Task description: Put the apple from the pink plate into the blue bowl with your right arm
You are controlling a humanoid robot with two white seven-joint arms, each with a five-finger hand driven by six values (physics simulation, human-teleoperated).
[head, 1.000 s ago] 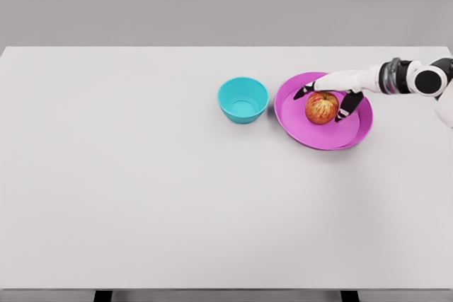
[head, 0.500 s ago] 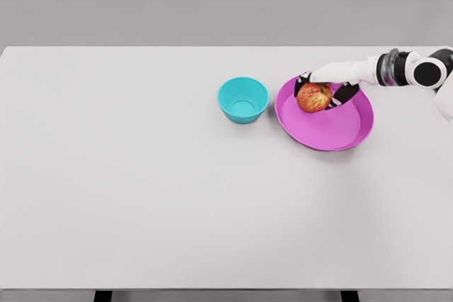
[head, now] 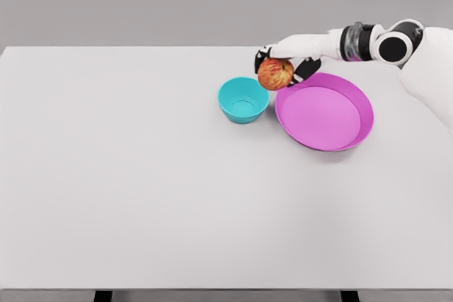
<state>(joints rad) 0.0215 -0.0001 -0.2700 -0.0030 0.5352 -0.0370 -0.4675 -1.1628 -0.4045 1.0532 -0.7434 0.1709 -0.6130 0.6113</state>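
My right hand [head: 281, 62] is shut on the red-yellow apple [head: 275, 74] and holds it in the air, between the blue bowl [head: 243, 100] and the pink plate [head: 323, 110], just right of the bowl's rim. The white right arm reaches in from the right edge above the plate. The pink plate holds nothing. The blue bowl stands upright just left of the plate with nothing visible inside. No left arm shows.
The white table [head: 141, 189] stretches wide to the left and toward the front. Its far edge runs just behind the hand, against a grey wall.
The right hand closed around the apple on the pink plate, lifted it, and carried it up and to the left, off the plate toward the blue bowl.
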